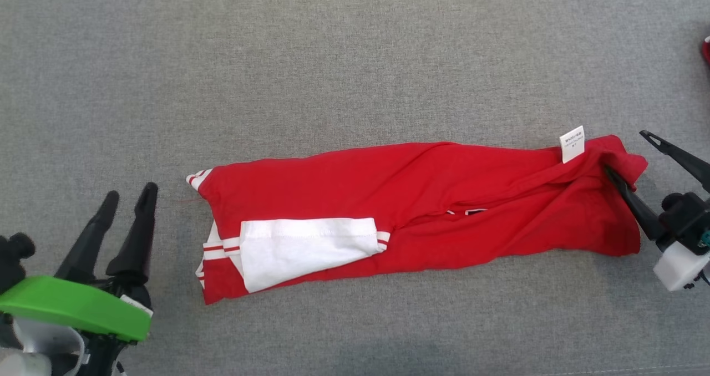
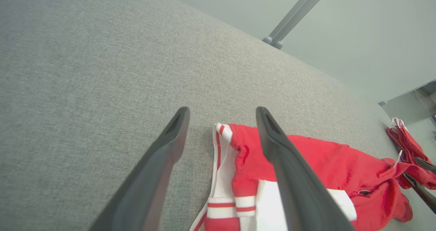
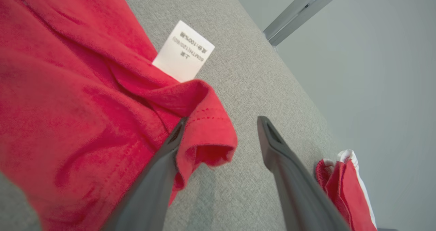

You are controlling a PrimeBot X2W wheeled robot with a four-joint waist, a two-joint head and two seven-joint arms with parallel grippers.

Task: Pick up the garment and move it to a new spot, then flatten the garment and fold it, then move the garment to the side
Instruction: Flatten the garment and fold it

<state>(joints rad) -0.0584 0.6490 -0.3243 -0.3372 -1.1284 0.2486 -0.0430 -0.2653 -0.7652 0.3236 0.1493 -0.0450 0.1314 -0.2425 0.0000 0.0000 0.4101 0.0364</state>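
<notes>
The red garment (image 1: 444, 209) lies as a long folded strip on the grey surface (image 1: 355, 60). My left gripper (image 1: 130, 193) sits spread, clear of its left end; my right gripper (image 1: 625, 151) is spread, one finger touching the right end.

Bare test space, most likely a robotics lab: a wide table (image 1: 355, 43) covered in plain grey cloth, a pale smooth floor (image 2: 357, 36) beyond its far edge and a grey metal frame post (image 2: 296, 11) standing there. One red garment (image 1: 444, 198) lies on the table, a second red garment (image 3: 340, 190) near its right edge.
</notes>
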